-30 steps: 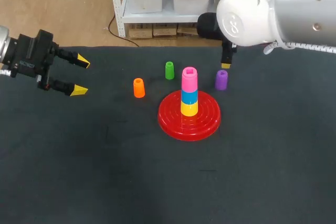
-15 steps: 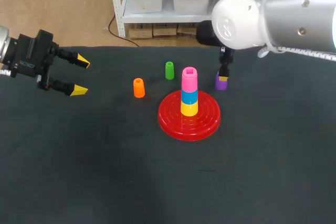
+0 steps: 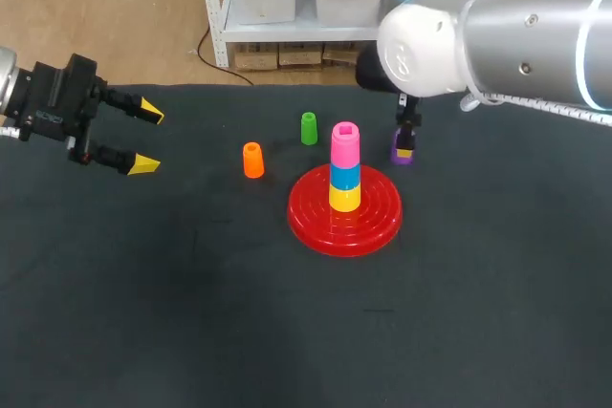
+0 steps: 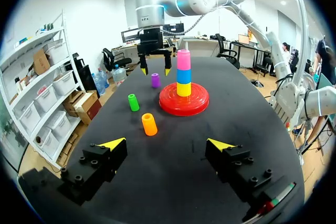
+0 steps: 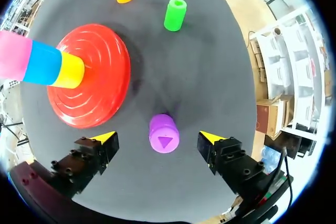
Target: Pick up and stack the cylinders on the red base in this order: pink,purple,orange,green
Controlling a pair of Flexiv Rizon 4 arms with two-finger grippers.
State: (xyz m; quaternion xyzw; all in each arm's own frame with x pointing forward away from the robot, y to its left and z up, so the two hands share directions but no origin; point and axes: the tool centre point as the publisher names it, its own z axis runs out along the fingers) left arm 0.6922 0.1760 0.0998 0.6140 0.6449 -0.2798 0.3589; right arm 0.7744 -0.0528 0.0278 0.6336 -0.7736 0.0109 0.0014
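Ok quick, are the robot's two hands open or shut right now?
Left gripper: open, holding nothing.
Right gripper: open, with the purple cylinder between its fingers but not gripped.

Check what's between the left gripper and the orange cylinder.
Nothing. In the left wrist view only bare black table separates the open left gripper from the orange cylinder ahead; the head view agrees.

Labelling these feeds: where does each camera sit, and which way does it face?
Head view: above, behind the robot, looking down; left gripper, right arm show.
Left wrist view: faces across the table toward the red base; own open fingers show.
Right wrist view: looks down on the purple cylinder between its open fingers.
All share the red base.
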